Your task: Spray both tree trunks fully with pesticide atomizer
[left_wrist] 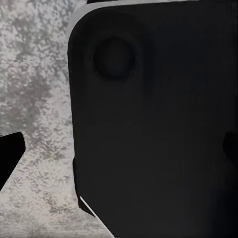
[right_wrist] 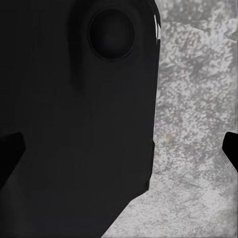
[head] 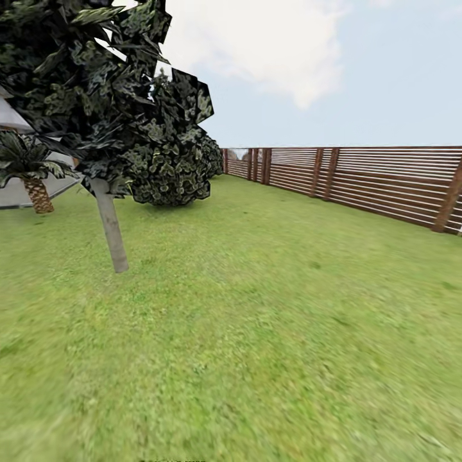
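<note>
Left tool (left_wrist: 119, 153): dark fingertips sit at opposite edges of the left wrist view, spread wide, nothing held; a black robot body panel (left_wrist: 153, 119) lies ahead over mottled grey ground (left_wrist: 34, 74). Right tool (right_wrist: 119, 153): same wide spread, nothing held, facing a black panel (right_wrist: 74, 119). Head view: grass lawn (head: 256, 333), one tree (head: 96, 90) with a grey-brown trunk (head: 110, 224) at left, a palm (head: 32, 173) beyond it, a slatted brown fence (head: 385, 183) at right.

Green grass lawn (head: 269, 333) spreads wide, carrying 1 tree (head: 110, 226) on a pale grey trunk, a dark bush (head: 172, 172) behind it, a short palm (head: 37, 192) and a slatted wooden fence (head: 385, 183) along its far edge.
</note>
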`<state>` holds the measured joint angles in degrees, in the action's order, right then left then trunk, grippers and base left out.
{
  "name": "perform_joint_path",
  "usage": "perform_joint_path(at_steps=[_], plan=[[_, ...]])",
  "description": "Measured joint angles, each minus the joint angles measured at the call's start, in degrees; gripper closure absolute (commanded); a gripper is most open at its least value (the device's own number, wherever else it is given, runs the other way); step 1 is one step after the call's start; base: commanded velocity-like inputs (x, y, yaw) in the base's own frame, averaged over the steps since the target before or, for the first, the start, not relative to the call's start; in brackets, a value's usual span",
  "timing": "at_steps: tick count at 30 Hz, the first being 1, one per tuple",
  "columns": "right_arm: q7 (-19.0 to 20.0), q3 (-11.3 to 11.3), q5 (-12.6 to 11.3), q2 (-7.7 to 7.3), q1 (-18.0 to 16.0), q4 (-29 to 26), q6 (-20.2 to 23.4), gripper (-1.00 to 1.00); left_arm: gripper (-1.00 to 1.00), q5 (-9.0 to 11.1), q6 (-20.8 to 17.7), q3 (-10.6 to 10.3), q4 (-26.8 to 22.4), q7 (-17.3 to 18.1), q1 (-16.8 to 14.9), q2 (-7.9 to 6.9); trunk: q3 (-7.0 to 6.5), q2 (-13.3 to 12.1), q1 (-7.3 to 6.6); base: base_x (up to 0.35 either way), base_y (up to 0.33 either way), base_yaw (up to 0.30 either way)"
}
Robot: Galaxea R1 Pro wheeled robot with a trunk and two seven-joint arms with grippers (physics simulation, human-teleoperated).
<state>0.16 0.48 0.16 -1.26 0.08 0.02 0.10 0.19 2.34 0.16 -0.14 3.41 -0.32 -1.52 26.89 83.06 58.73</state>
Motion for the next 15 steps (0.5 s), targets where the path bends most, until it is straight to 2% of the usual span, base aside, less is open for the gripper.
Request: perform_joint_path(at_steps=[5, 15], plan=[[0.00, -0.01, 0.00, 0.03, 0.01, -0.04, -0.01, -1.00, -1.00, 0.03, 0.78, -0.01, 0.00, 3.56, 0.05, -0.05, 0.00, 0.00, 0.00, 0.000, 0.000, 0.202], [0.04, -0.04, 0.00, -0.02, 0.01, -0.09, -0.02, -1.00, -1.00, 0.04, 1.85, -0.03, 0.00, 4.90, 0.08, -0.05, 0.00, 0.00, 0.00, 0.000, 0.000, 0.040]])
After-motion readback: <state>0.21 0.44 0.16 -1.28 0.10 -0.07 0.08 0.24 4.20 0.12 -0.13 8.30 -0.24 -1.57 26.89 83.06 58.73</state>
